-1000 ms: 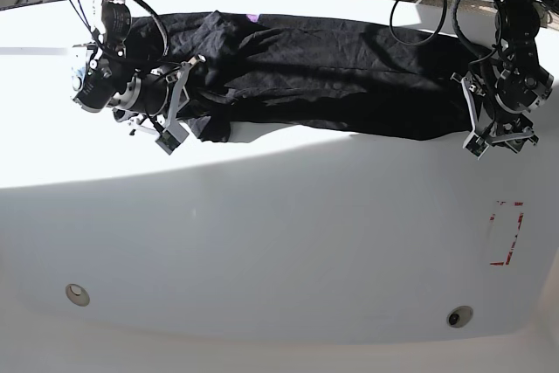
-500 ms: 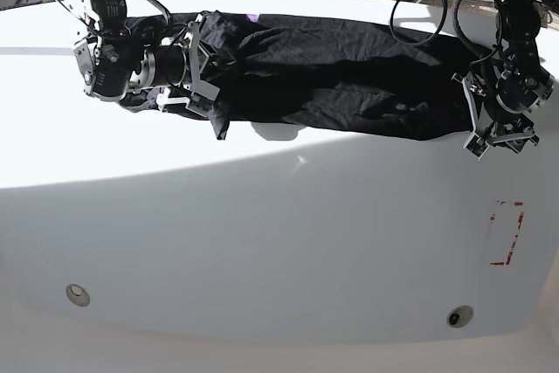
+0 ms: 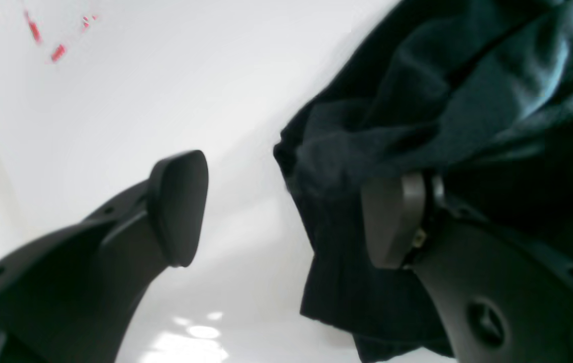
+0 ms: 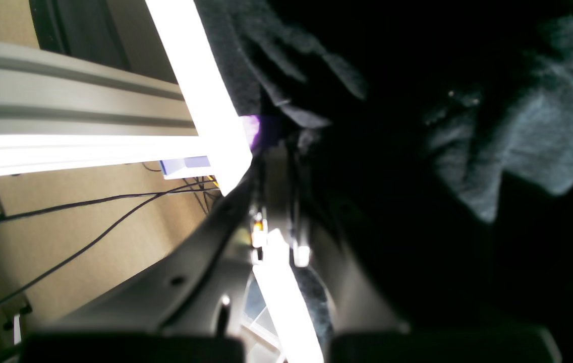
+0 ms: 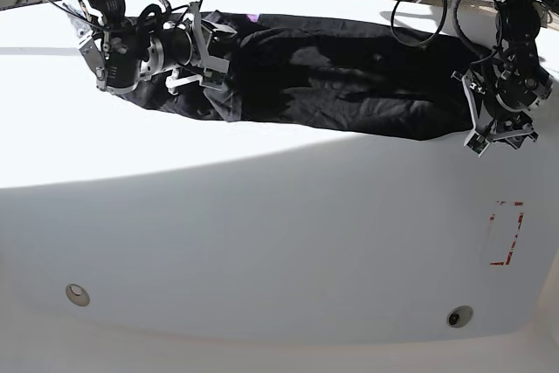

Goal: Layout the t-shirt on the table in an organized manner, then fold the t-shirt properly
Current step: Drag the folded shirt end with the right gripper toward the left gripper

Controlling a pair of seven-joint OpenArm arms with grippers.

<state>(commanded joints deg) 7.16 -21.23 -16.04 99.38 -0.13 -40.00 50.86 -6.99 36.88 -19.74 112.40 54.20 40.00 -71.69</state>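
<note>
1. We're in the layout step: the t-shirt [image 5: 341, 85] lies bunched in a long band along the far side of the surface [image 5: 279, 242], not yet spread.
2. Right end effector [image 5: 203, 45] is at the collar end; whether it holds cloth I cannot tell.
3. Left end effector [image 3: 286, 212] stands wide, one finger against the hem corner, gripping nothing.
4. Long axis runs side to side, purple tag [image 5: 254, 17] toward the right arm.
5. Next, I'd judge: pinch both ends, pull flat.
</note>
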